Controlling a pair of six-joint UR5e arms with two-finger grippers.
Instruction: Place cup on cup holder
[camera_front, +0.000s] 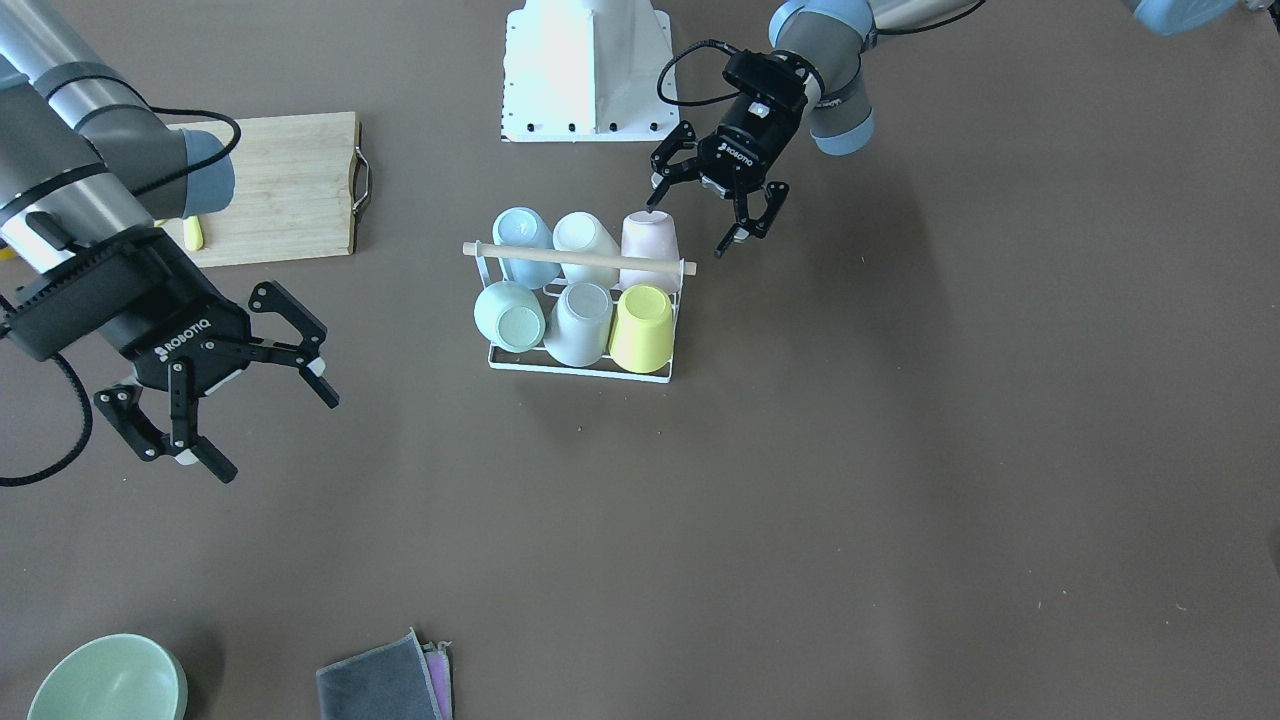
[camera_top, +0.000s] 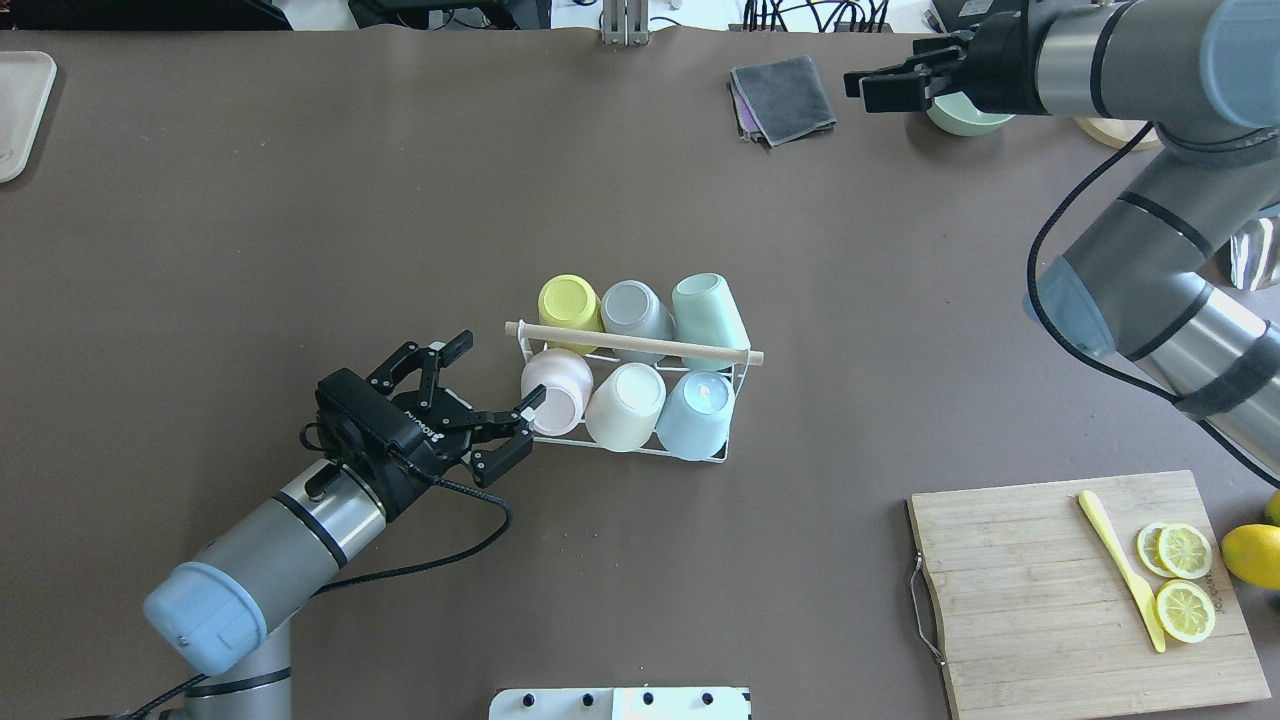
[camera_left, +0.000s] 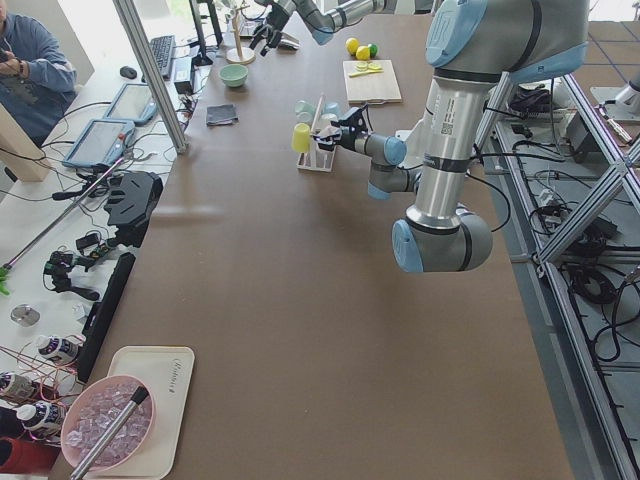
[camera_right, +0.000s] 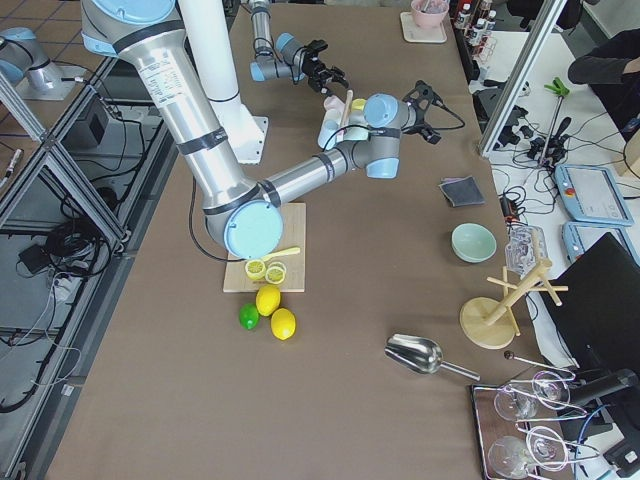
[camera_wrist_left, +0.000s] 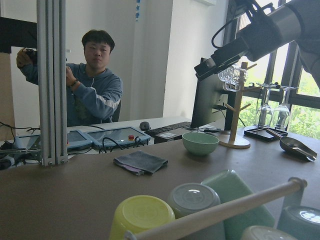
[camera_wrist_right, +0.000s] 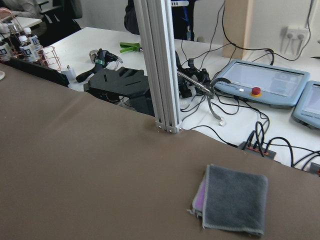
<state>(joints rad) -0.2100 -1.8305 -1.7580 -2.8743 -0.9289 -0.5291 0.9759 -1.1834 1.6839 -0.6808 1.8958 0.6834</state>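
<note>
The cup holder (camera_top: 650, 450), a white wire rack with a wooden rod (camera_top: 640, 343) across its top, stands mid-table and also shows in the front view (camera_front: 575, 368). Several cups sit upside down on its prongs: yellow (camera_top: 568, 300), grey (camera_top: 635, 310), mint (camera_top: 710, 305), pink (camera_top: 555, 390), cream (camera_top: 625, 405) and light blue (camera_top: 697, 410). My left gripper (camera_top: 500, 368) is open and empty beside the pink cup (camera_front: 650, 240), with one fingertip right at it. My right gripper (camera_front: 275, 432) is open and empty, held high, far from the rack.
A wooden cutting board (camera_top: 1040, 600) with lemon slices and a yellow knife lies near the robot's right. A green bowl (camera_front: 105, 680) and a folded grey cloth (camera_front: 385, 680) lie at the far edge. The white robot base (camera_front: 585, 70) stands behind the rack. An operator sits beyond the table.
</note>
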